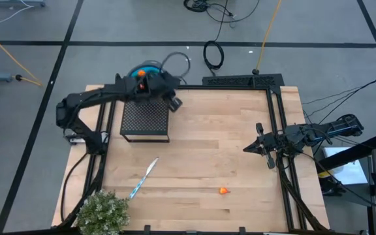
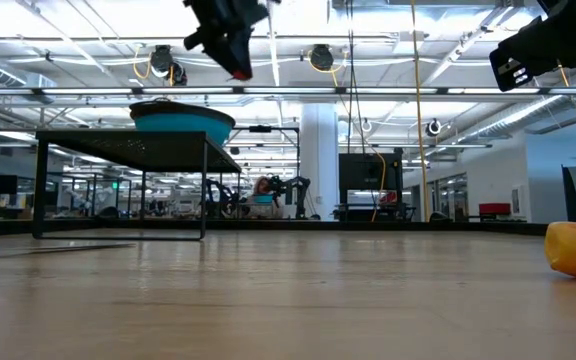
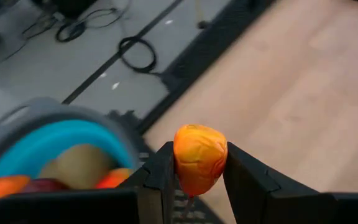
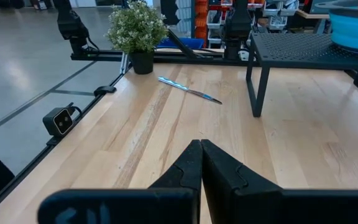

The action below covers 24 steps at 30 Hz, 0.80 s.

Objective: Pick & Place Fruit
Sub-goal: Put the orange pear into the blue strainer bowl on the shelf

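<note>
The left wrist view shows fingers [image 3: 247, 183] pinching orange fruit [image 3: 199, 157].

Table middle open, bare wood. Black mesh stand [image 1: 145, 120] blocks far-left part, blue bowl [image 2: 182, 122] at its back edge. Knife [image 1: 142, 177] and plant [image 1: 102, 212] crowd near-left corner. One orange fruit [image 1: 223, 191] near front centre. Right gripper [image 1: 264, 147] at right edge.

Grey taped floor [image 1: 109, 26], bright ceiling lights [image 2: 88, 25], white pillar [image 2: 320, 160]
</note>
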Tool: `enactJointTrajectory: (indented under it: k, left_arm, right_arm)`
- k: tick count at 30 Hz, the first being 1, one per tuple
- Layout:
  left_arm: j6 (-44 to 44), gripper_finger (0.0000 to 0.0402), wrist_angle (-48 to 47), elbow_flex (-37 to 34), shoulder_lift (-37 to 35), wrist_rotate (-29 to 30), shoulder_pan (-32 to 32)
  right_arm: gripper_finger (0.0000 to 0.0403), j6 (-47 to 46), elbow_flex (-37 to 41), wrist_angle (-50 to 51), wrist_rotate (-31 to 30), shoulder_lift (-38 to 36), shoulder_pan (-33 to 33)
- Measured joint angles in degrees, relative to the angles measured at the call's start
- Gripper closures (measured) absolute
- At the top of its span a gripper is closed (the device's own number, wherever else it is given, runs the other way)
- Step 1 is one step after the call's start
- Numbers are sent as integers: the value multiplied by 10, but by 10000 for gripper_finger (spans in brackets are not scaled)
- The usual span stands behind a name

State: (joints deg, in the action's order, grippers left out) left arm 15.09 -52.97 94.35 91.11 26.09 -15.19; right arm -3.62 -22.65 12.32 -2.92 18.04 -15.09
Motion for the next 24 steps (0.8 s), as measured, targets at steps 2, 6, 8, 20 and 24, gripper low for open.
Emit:
enactJointTrajectory:
  k: [2, 6, 8, 20, 24]
  left_arm:
    - [0, 293, 0, 0, 0, -1, -31]
    - [0, 293, 0, 0, 0, -5, -91]
    - [0, 293, 0, 0, 0, -6, -119]
    - [20, 293, 0, 0, 0, -98, -267]
    - [9, 293, -5, 0, 0, -140, -288]
  right_arm:
    - [403, 0, 0, 0, 0, 0, 0]
    - [403, 0, 0, 0, 0, 0, 0]
    - [403, 0, 0, 0, 0, 0, 0]
    - [403, 0, 0, 0, 0, 0, 0]
    - [403, 0, 0, 0, 0, 0, 0]
